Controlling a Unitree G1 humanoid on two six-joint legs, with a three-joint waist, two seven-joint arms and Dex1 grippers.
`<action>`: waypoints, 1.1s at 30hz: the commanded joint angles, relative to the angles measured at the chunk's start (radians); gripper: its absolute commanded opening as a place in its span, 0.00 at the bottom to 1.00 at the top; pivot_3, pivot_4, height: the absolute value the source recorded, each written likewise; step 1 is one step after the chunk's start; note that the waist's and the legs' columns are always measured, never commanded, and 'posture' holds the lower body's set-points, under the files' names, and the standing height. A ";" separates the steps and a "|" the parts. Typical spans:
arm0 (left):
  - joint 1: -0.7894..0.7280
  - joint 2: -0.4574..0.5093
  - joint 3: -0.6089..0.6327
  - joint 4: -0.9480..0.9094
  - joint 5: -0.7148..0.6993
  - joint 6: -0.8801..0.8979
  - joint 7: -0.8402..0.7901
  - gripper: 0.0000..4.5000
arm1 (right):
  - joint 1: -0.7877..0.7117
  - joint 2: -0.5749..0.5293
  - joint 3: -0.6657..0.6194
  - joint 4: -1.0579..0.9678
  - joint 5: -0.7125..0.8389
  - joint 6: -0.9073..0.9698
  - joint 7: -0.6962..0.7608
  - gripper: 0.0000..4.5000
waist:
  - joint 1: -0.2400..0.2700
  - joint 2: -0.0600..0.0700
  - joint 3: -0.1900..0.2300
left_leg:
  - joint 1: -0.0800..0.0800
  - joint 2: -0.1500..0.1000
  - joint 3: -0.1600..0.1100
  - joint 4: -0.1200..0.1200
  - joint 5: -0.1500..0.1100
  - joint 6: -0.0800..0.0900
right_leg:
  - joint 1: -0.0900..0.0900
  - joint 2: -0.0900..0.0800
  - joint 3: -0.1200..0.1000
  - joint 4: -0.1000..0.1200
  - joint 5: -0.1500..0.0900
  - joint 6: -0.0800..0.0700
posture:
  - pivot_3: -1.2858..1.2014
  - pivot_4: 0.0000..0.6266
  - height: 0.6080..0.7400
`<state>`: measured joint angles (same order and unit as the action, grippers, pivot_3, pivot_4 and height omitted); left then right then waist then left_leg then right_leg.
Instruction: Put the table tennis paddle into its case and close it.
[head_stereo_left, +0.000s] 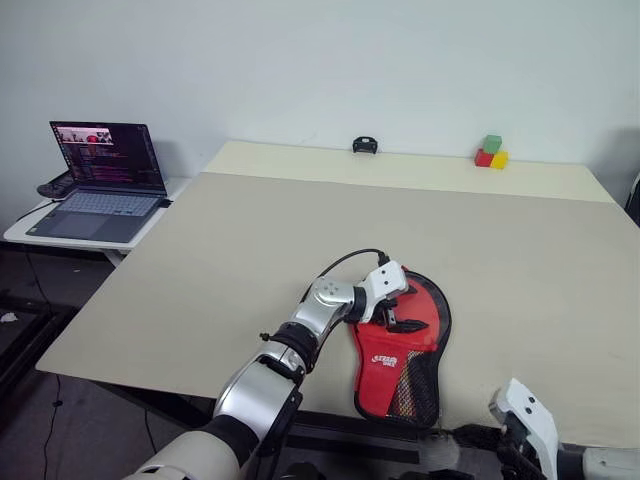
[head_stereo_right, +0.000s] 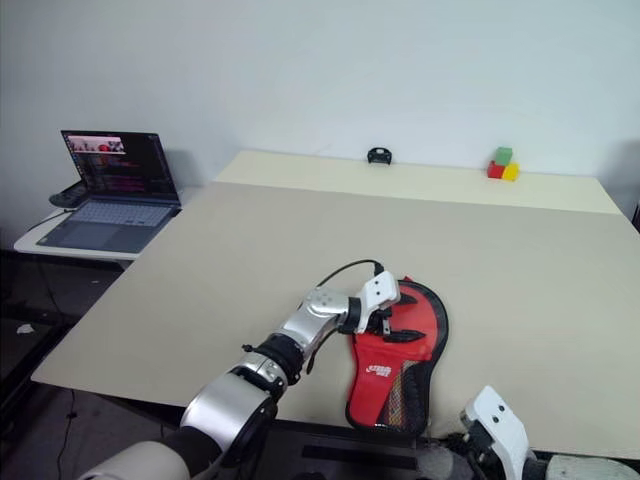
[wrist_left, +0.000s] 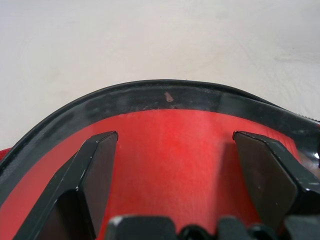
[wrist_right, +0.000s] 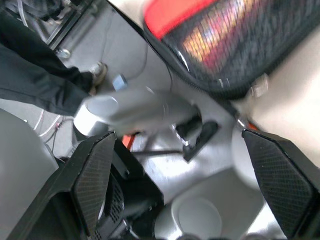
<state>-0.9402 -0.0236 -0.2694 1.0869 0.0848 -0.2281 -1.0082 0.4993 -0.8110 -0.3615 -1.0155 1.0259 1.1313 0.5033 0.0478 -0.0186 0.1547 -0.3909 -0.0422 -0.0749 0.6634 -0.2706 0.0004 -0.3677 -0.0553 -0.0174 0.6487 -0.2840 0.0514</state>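
A: Left gripper (head_stereo_left: 398, 316) first — its two black fingers (wrist_left: 95, 175) stand wide apart, spread over the red face of the case (head_stereo_left: 405, 350), clamped on nothing.

B: And the right gripper (wrist_right: 175, 190)?

A: Jaws spread wide as well, nothing between them. It hangs off the table's near edge, below the narrow end of the case, with the mesh pocket and a striped handle showing through it in the wrist view.

B: Count it up for me.

A: One case, red side up, white logo showing, black zipper edging all round. One table tennis paddle (wrist_right: 225, 27) — only the striped part behind the mesh can be seen. Two grippers.

B: Which way does the case lie?

A: Long axis runs from near edge to far — round end away from the robot, narrow end at the near edge of the table (head_stereo_left: 250, 230). It sits right of centre.

B: Further out?

A: One laptop (head_stereo_left: 100, 180) open on a side table at left, one small black object (head_stereo_left: 365, 145) and three coloured blocks (head_stereo_left: 491, 153) along the far edge.
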 joint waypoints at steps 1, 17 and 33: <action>0.031 -0.019 -0.025 0.040 0.034 0.008 0.002 0.89 | -0.051 -0.031 -0.099 -0.003 0.093 -0.071 0.020 1.00 | 0.000 0.000 0.000 | 0.000 0.000 0.000 0.000 0.000 0.000 | 0.000 0.000 0.000 0.000 0.000 0.000 | 0.52 0.24 1.00; 0.058 0.032 0.041 -0.112 -0.034 0.050 -0.012 0.89 | -0.629 -0.067 0.074 0.621 -0.262 -0.393 0.135 1.00 | -0.025 0.000 0.001 | 0.000 0.000 0.004 0.000 0.000 0.000 | -0.003 0.000 0.004 0.000 0.004 -0.003 | 0.52 0.24 1.00; 0.301 0.252 0.195 -0.902 -0.287 0.507 0.020 0.89 | -0.886 0.080 0.216 1.050 -0.531 -0.686 0.293 1.00 | -0.050 0.006 0.005 | -0.008 0.002 0.009 0.001 0.002 -0.002 | -0.017 -0.001 0.010 0.010 0.003 -0.004 | 0.52 0.24 1.00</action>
<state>-0.6529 0.2161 -0.1013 0.2807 -0.1587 0.2270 -1.0035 -0.3625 -0.7259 -0.1303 0.0291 0.5001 0.4804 0.7736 -0.0018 -0.0129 0.1600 -0.3985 -0.0406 -0.0658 0.6642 -0.2693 -0.0012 -0.3849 -0.0564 -0.0073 0.6592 -0.2806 0.0472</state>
